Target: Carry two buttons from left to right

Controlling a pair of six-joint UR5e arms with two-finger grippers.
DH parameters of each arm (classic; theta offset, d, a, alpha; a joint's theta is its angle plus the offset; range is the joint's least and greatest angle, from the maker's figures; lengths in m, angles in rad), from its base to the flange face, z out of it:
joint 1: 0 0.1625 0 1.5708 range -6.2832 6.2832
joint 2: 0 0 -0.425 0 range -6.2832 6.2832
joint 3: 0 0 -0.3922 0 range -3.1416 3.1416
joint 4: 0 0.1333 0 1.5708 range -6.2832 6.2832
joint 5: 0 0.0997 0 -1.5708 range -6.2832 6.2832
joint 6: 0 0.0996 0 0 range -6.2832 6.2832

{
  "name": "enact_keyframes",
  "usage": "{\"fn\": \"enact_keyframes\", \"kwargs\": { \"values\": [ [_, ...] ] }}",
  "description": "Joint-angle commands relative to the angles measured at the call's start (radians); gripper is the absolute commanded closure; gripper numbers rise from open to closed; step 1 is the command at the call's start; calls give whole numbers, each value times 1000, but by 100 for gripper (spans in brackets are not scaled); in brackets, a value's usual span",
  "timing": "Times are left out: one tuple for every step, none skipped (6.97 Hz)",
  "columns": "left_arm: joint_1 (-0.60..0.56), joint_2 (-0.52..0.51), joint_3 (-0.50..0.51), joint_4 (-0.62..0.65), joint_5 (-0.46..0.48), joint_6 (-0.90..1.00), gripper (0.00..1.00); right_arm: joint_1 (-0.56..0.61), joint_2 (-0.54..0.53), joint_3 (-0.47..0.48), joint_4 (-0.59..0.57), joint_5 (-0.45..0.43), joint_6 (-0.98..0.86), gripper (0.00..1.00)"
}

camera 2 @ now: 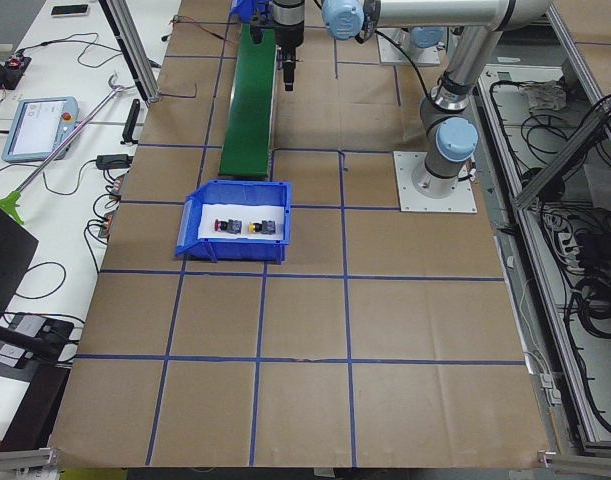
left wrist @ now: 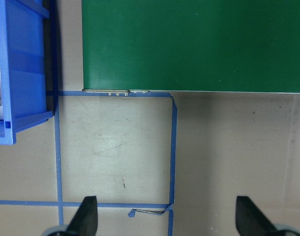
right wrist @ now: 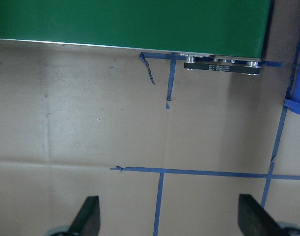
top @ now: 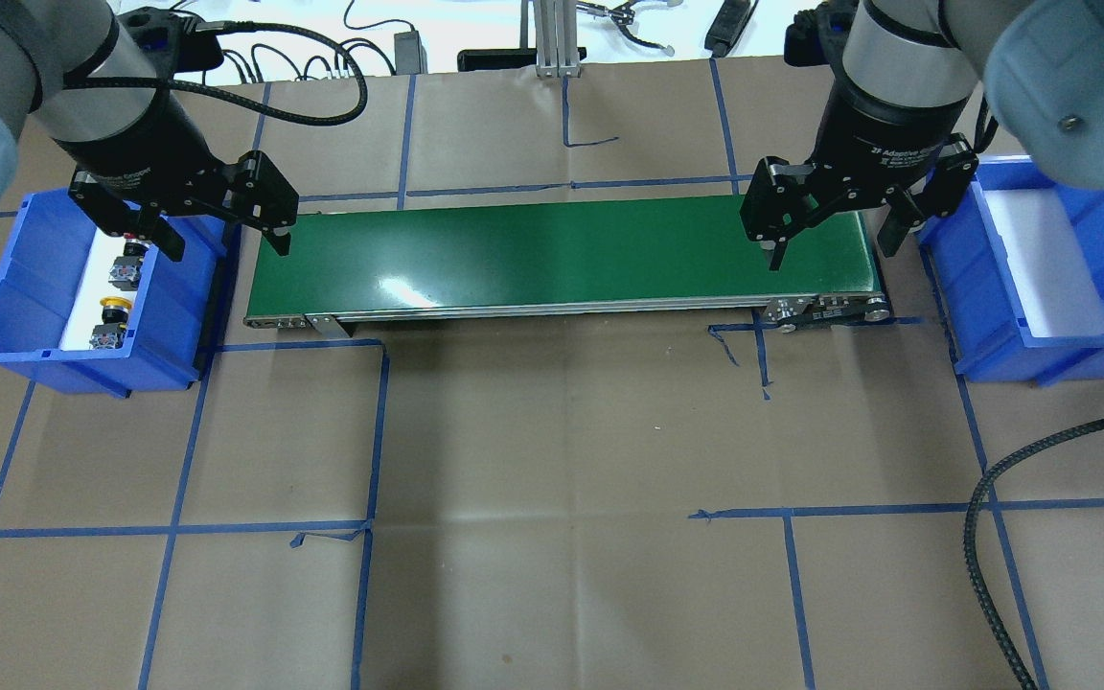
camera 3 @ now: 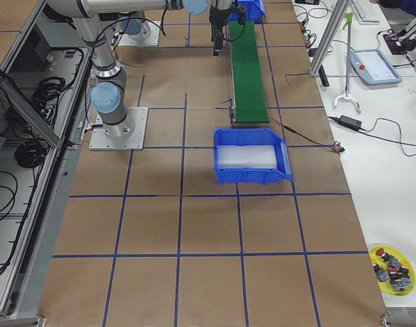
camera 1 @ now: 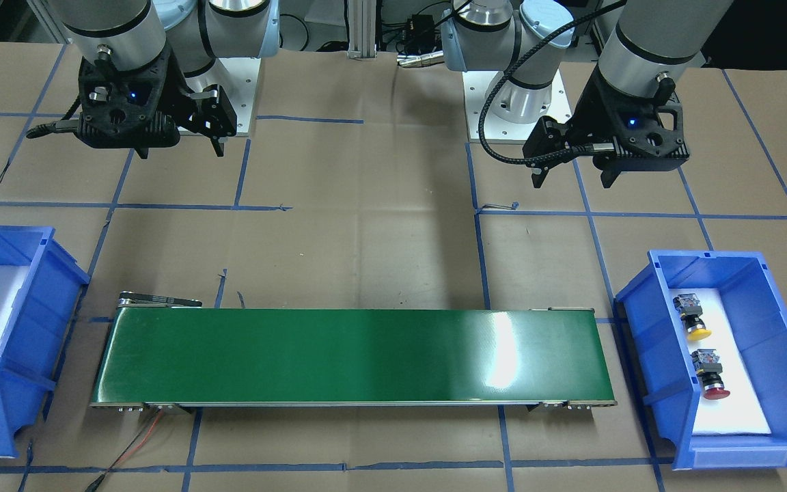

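Two buttons lie on white foam in the blue bin (camera 1: 639,321) on my left: a yellow-capped one (camera 1: 693,318) and a red-capped one (camera 1: 710,374). The overhead view shows the yellow one (top: 111,311) and, partly behind a finger, the red one (top: 123,271). They also show in the exterior left view, the yellow one (camera 2: 255,227) beside the red one (camera 2: 225,226). My left gripper (camera 1: 571,179) (top: 226,251) (left wrist: 168,219) is open and empty, high above the table between bin and belt. My right gripper (camera 1: 182,154) (top: 830,257) (right wrist: 170,219) is open and empty.
A green conveyor belt (camera 1: 352,355) (top: 562,254) (left wrist: 194,44) (right wrist: 130,19) lies between the two bins. A second blue bin (top: 993,355) (camera 1: 24,383) (camera 3: 252,178), lined with white foam, stands at its right end. A yellow dish of spare parts (camera 3: 391,269) lies near the table's corner.
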Motion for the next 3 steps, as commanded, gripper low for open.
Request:
{"fn": "enact_keyframes", "kwargs": {
  "values": [
    [1, -4, 1, 0, -3, -1, 0, 0, 0, 1, 0, 0, 0, 0],
    [-1, 0, -2, 0, -3, 1, 0, 0, 0, 2, 0, 0, 0, 0],
    [1, 0, -1, 0, -5, 1, 0, 0, 0, 1, 0, 0, 0, 0]
  ]
}}
